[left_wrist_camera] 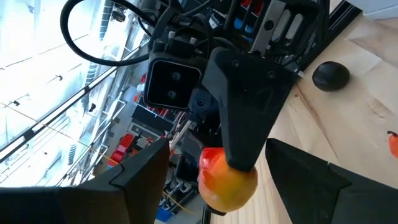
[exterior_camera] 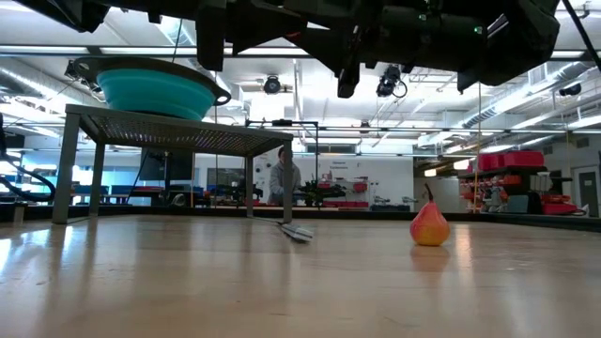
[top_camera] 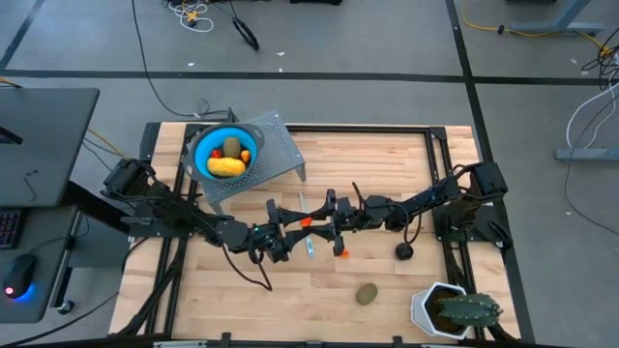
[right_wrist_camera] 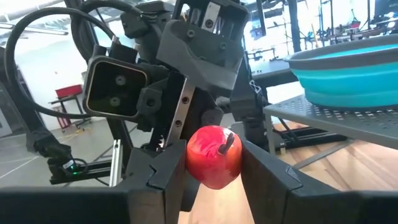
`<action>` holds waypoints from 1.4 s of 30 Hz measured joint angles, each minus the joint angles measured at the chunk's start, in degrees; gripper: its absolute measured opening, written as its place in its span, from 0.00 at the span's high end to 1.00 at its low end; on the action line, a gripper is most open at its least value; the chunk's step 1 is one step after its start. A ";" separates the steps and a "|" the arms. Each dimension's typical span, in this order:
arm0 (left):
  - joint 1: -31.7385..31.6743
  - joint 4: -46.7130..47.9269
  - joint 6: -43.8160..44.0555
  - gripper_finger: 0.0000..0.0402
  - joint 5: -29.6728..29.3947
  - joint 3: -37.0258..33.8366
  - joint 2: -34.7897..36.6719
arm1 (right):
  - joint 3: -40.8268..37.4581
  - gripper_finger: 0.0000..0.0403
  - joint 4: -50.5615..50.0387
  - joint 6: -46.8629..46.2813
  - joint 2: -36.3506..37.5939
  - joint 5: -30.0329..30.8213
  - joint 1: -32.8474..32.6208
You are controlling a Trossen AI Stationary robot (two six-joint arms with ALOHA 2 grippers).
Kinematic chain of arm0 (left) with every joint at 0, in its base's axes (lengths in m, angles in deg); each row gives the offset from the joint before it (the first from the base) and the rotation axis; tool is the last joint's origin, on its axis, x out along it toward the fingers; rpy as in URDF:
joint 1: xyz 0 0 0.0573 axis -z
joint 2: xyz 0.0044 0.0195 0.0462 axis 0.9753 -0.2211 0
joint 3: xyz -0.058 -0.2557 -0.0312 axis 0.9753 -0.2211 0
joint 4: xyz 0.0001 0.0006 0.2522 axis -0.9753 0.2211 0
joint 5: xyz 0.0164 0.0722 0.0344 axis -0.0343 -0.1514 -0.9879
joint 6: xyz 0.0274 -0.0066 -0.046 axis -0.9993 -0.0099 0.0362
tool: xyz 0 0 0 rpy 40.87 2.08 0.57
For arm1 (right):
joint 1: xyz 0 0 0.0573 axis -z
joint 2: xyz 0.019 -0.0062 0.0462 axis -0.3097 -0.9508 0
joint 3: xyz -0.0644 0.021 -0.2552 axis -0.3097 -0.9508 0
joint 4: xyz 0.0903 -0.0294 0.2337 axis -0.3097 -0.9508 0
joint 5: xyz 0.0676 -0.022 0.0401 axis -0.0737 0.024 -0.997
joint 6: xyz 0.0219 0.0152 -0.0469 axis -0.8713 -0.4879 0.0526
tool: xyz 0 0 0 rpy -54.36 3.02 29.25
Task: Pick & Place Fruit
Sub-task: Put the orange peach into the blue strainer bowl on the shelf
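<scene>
A small red-and-yellow fruit [right_wrist_camera: 214, 155] with a dark stem hangs above the table's middle [top_camera: 307, 222], where both arms meet. My right gripper [right_wrist_camera: 214, 165] is shut on it. My left gripper [left_wrist_camera: 217, 146] comes from the opposite side, its fingers standing open on either side of the same fruit [left_wrist_camera: 227, 180], with gaps showing. A teal bowl [top_camera: 203, 145] on a perforated metal stand [top_camera: 276, 145] at the far left holds a yellow fruit [top_camera: 226, 166], a kiwi-like oval and small red balls. My right gripper pinches the red fruit by two opposite sides [right_wrist_camera: 188, 158] between its two fingers. The fingers lie level and come from the table's right. The fruit is lifted clear of the table, its stem [right_wrist_camera: 227, 143] turned back toward the right wrist.
On the table lie an orange-red pear-like fruit [top_camera: 340, 251], seen also in the low view [exterior_camera: 429, 225], a black ball [top_camera: 404, 251], an olive-brown oval [top_camera: 367, 293] and a thin silvery-blue stick [top_camera: 309, 244]. A spiky green plant in a white pot [top_camera: 453, 309] stands near right.
</scene>
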 joint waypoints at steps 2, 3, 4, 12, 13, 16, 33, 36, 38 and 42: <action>0.00 0.00 -0.01 0.32 -0.01 0.00 0.00 | 0.00 0.64 0.13 0.02 0.00 0.04 0.00; 0.01 0.01 -0.01 0.32 -0.01 0.00 0.00 | 0.00 0.64 0.13 0.01 0.00 0.04 0.00; 0.01 0.05 -0.03 0.32 -0.01 0.00 0.00 | 0.00 0.64 0.13 0.00 0.00 0.04 0.00; 0.00 0.42 0.18 0.35 -0.03 0.00 0.00 | -0.02 0.64 -0.11 0.02 0.00 0.02 0.00; 0.00 0.43 0.34 0.36 -0.02 0.00 0.00 | -0.02 0.64 -0.11 0.02 0.00 0.02 0.00; 0.02 0.59 0.39 0.40 -0.01 0.00 0.00 | -0.02 0.64 -0.11 0.02 0.00 0.02 0.00; 0.04 1.92 0.52 0.61 0.05 0.02 0.00 | -0.09 0.64 -0.18 -0.22 0.00 -0.31 0.02; 0.04 1.92 -0.14 0.64 0.30 0.00 0.00 | -0.09 0.64 -0.15 0.01 0.00 -1.93 0.07; 0.06 1.92 -0.27 0.65 0.34 0.00 0.00 | -0.09 0.64 -0.13 0.95 0.00 -2.01 0.07; 0.20 1.92 -0.27 0.66 0.27 0.01 0.00 | -0.07 0.64 -0.11 2.22 0.00 -2.18 0.07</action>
